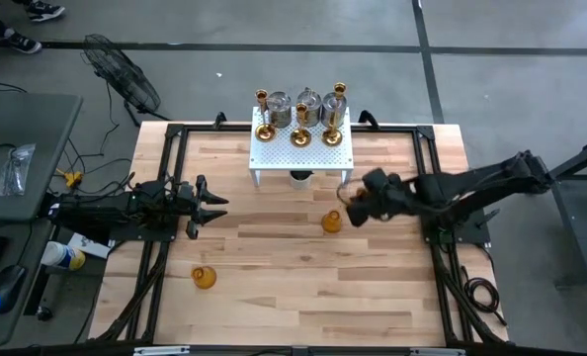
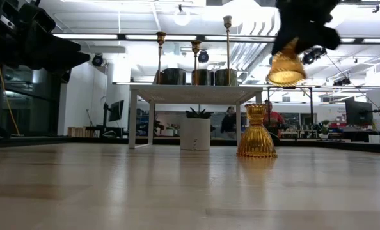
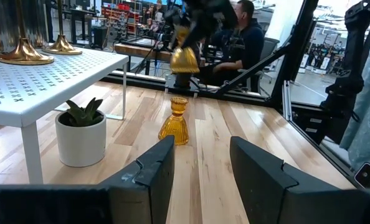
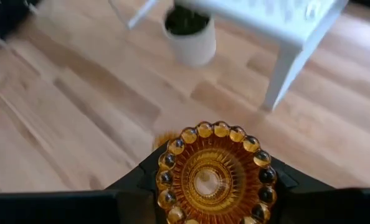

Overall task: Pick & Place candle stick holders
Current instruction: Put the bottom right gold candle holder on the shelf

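The right gripper [image 1: 354, 203] sits right of centre in the overhead frame, off the front right corner of the white rack [image 1: 303, 146], and it is clamped on an amber holder [image 4: 211, 177]; the right wrist view shows that holder's beaded round rim filling the lower middle, dark fingers hugging both sides. In the low view the held amber holder [image 2: 286, 67] hangs high in the upper right, well clear of the wood. Below it and a little to its left stands a second amber holder [image 2: 256, 132], upright on the table [image 1: 303, 287]. A third amber holder [image 1: 204, 277] rests alone at lower left of the overhead frame, well apart from the others. On the rack, up top centre, three gold candlesticks [image 1: 300, 127] stand in front with silvery jars [image 1: 307, 103] behind. A small white plant pot [image 3: 80, 134] sits under the rack. The left gripper [image 1: 212, 206] waits at middle left of the overhead frame, jaws apart, nothing between its fingers [image 3: 147, 171]. A person [image 3: 241, 31] sits beyond the table's far edge.
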You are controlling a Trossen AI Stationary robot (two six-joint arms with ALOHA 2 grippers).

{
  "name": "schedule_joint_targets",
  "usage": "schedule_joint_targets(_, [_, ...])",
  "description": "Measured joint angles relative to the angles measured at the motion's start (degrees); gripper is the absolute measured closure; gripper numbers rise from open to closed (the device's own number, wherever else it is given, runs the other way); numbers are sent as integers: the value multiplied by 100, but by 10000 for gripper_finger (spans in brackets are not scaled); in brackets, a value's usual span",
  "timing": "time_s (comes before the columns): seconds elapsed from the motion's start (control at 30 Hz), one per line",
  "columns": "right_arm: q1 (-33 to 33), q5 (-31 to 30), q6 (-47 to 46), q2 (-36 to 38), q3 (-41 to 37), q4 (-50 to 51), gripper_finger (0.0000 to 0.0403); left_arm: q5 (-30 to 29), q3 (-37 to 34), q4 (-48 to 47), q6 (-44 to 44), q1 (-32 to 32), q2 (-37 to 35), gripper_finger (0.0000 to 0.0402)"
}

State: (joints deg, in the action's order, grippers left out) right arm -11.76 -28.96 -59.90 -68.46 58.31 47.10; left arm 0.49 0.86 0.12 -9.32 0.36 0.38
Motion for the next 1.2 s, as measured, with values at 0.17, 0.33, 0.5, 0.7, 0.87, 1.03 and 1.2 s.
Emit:
schedule_joint_targets(0.17, [653,64,722,-74,637,-37,268,0,0,0,0,-2,1,250])
schedule_joint_targets(0.33, [1260,63,1171,-84,1056,-121,267,0,-1,0,0,-1,0,250])
schedule_joint_targets(0.5, [1795,384,1500,-182,1158,-547,267,0,1,-1,0,-1,0,250])
schedule_joint_targets(0.7, [2084,655,1785,-765,1568,-707,267,0,1,0,2,-2,2,250])
schedule_joint_targets(0.87, [2158,507,1638,-1384,2093,-311,267,0,0,-1,0,-1,0,250])
schedule_joint_targets(1.03, [2161,68,1060,-1923,2523,336,267,0,0,-1,0,-2,2,250])
schedule_joint_targets(1.2, [2198,-116,673,-2207,2565,392,267,0,-1,-2,0,-2,1,250])
